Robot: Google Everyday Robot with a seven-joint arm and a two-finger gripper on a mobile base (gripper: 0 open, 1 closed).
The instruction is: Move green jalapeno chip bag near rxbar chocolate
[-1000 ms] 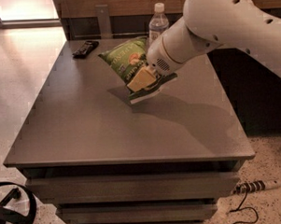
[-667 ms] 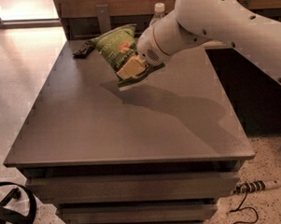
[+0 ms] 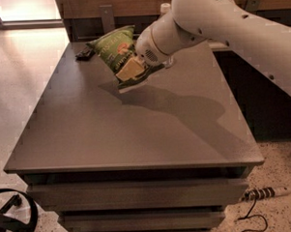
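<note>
The green jalapeno chip bag (image 3: 112, 48) hangs in the air above the far left part of the dark table (image 3: 122, 133), tilted. My gripper (image 3: 131, 70) is shut on the bag's lower right edge. The rxbar chocolate (image 3: 85, 54), a small dark flat bar, lies at the far left corner of the table, just left of the held bag. My white arm (image 3: 218, 18) reaches in from the upper right.
A clear water bottle's cap (image 3: 165, 7) shows behind my arm at the table's back edge; most of the rest is hidden. A power strip and cord (image 3: 265, 194) lie on the floor at the right. A black wheel (image 3: 10, 220) is at the lower left.
My gripper has carried the chip bag to the left and farther back, closer to the dark bar. My arm now covers most of the water bottle.
</note>
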